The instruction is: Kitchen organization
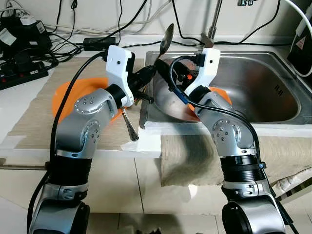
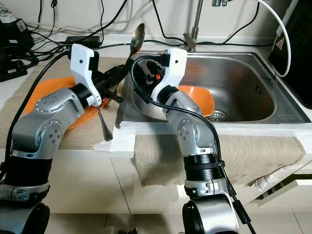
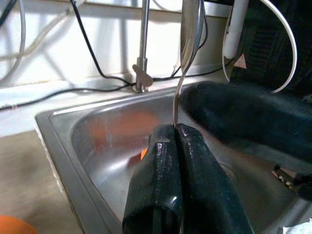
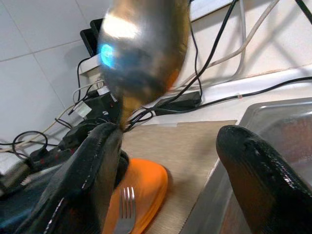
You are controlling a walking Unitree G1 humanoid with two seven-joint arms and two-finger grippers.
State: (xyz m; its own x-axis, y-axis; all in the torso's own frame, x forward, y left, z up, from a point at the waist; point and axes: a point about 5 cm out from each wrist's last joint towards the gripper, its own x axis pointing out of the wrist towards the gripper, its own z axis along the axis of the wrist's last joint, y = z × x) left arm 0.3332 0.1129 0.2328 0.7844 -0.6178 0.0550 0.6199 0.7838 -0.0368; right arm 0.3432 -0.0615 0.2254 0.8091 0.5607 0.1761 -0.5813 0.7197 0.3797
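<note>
My left gripper (image 1: 148,72) is shut on the handle of a metal spoon (image 1: 167,35). The spoon stands upright over the sink's left rim with its bowl on top. In the left wrist view the two fingers (image 3: 161,170) press together around the thin handle (image 3: 181,83). My right gripper (image 4: 170,136) is open and reaches from the sink side towards the spoon, both fingers on the sink side of it. An orange plate (image 1: 66,95) lies on the beige mat and carries a fork (image 4: 126,204). A second orange dish (image 2: 200,97) sits in the sink.
The steel sink (image 1: 263,83) with its faucet (image 1: 212,24) takes up the right side. The fork's handle sticks out over the mat by the sink's edge. A towel (image 1: 195,156) hangs over the counter front. Power strips and cables (image 1: 22,53) crowd the back left.
</note>
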